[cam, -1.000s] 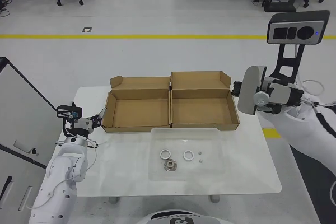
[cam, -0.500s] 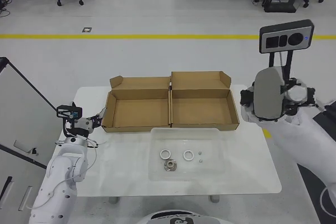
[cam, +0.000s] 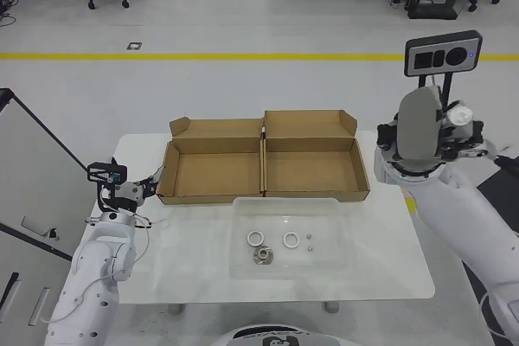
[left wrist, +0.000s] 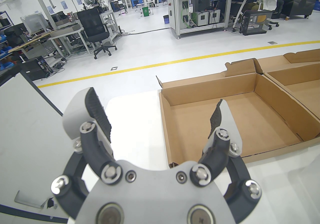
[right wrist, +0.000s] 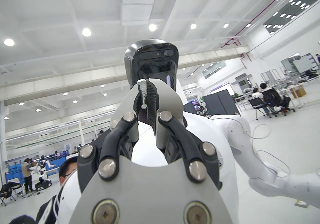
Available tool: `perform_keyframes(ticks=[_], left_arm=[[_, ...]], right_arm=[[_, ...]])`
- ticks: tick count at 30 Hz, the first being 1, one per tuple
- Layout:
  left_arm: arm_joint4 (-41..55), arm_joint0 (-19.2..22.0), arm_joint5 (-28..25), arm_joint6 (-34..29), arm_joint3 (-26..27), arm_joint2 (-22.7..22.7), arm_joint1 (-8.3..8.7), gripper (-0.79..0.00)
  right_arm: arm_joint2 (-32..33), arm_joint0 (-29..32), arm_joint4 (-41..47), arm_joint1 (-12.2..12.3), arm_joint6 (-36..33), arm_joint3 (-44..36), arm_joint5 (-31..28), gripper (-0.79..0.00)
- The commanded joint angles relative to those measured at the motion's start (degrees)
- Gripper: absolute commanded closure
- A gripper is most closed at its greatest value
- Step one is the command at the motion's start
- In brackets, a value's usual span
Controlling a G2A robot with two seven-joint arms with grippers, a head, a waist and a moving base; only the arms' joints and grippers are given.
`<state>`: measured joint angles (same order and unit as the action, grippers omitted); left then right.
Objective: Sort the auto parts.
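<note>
Clear plastic tray [cam: 285, 201], near middle of the table [cam: 381, 259]: holds two white rings [cam: 255, 237] [cam: 291, 239], one metal flanged part [cam: 263, 255] and two small bits [cam: 309, 233]. Contents unchanged over the last second.

Left pincer [left wrist: 155, 99]: fingers spread wide, nothing between them, at the table's left edge just beside the left cardboard box [cam: 212, 173]. Has kept still.

Right cardboard box [cam: 311, 170]: touching the left one, behind the tray.

Right pincer [right wrist: 146, 84]: clamped on a threaded bolt [right wrist: 142, 92], off the table's right edge. In the last second the wrist has turned from lying sideways to pointing up, bolt raised toward the robot's head.

Judgement: one part is out of the tray and presented for a look before a box is chosen; sorting barely begun.
</note>
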<state>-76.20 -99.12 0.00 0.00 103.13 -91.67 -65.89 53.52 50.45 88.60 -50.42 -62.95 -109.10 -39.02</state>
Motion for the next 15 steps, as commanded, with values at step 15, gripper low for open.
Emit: perform_keyframes(ticks=[15], left_arm=[[0.00,0.00,0.00,0.00,0.00,0.00,0.00,-0.785]], right_arm=[[5.18,4.11,-20.61,-1.24,11.49,-2.60,3.62,0.000]])
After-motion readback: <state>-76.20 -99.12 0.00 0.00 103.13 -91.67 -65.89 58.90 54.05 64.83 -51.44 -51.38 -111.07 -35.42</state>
